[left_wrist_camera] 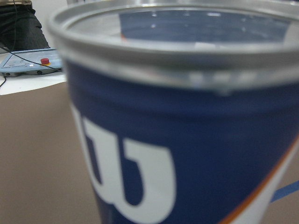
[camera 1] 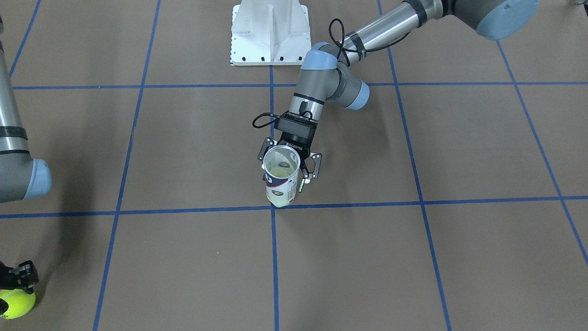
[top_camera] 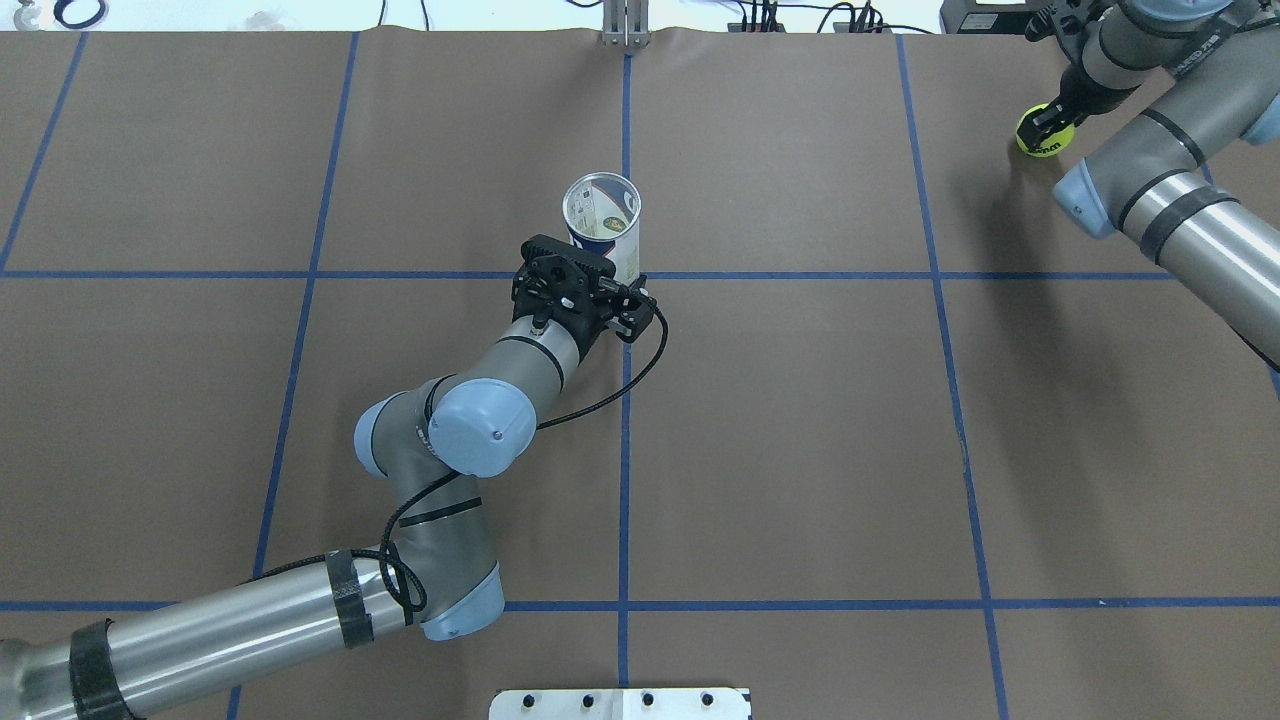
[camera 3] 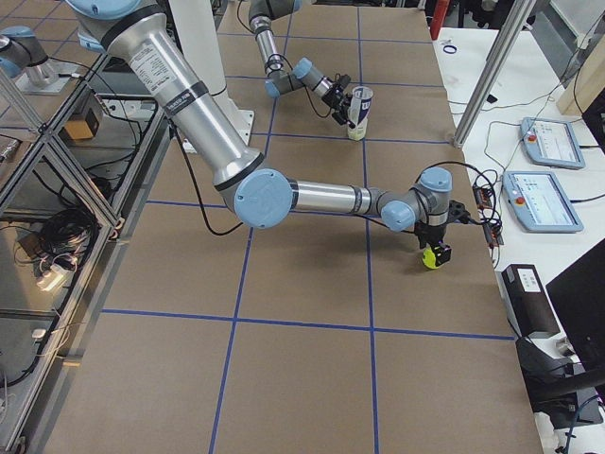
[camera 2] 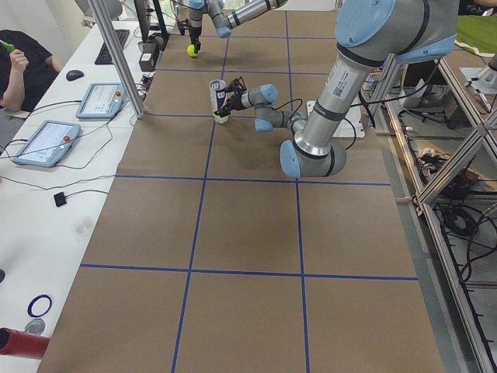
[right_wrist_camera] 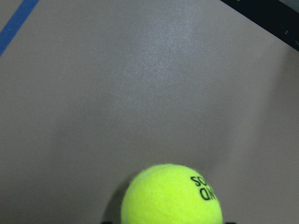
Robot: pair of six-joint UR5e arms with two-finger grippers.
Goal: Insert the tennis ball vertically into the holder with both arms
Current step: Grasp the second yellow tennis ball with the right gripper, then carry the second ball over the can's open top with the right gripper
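Plainly, this is the fetching and steadying step; the holder point(top_camera: 603, 225) stands upright and open-mouthed near the middle of the tabletop point(top_camera: 800, 400), somewhat toward the edge far from the robot, and no ball is over its mouth yet; a yellow-green tint at its foot may be a ball already inside, though that is not certain. The left gripper point(camera 1: 288, 166) reaches in from the robot's side at about mid-height, its fingers spread to either side of the can; whether they press the wall or stand just off it I cannot tell. The right gripper point(top_camera: 1045, 128) is at the far right corner, well apart from the holder, its fingers closed about the tennis ball point(camera 1: 17, 304); whether the ball is clear of the surface is unclear. Next, I judge, the right arm must carry the ball across to the middle, centre it over the rim and lower it straight down, while the left arm keeps the can from tipping.
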